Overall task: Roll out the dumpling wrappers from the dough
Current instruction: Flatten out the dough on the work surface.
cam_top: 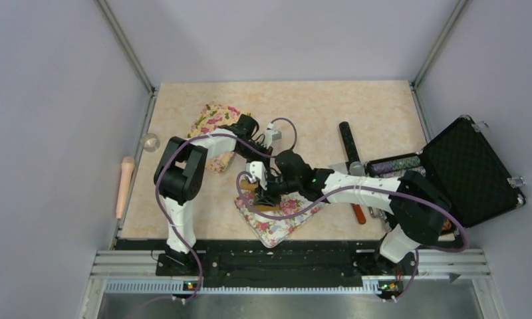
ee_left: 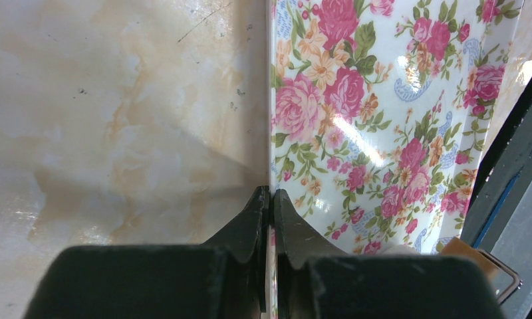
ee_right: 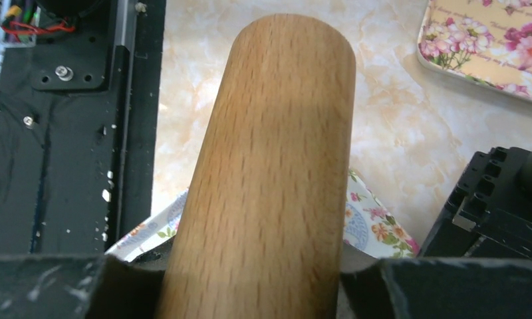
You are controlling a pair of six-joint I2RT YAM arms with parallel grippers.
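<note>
Pinching the edge of the flowered tray (ee_left: 383, 100), the left hand (ee_left: 271, 196) likely steadied it for the right hand (ee_right: 263, 269), clamped around the wooden rolling pin (ee_right: 276, 133).

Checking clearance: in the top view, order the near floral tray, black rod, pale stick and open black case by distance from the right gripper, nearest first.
1. Near floral tray, below the right gripper.
2. Black rod, behind-right.
3. Pale stick, left edge.
4. Open black case, far right.

Nothing legible: no label, brand or number can be read. Faint marks, perhaps script, on the farther floral tray (ee_right: 489, 46), ahead and left of the right gripper (ee_right: 253, 266), are too small to read.
</note>
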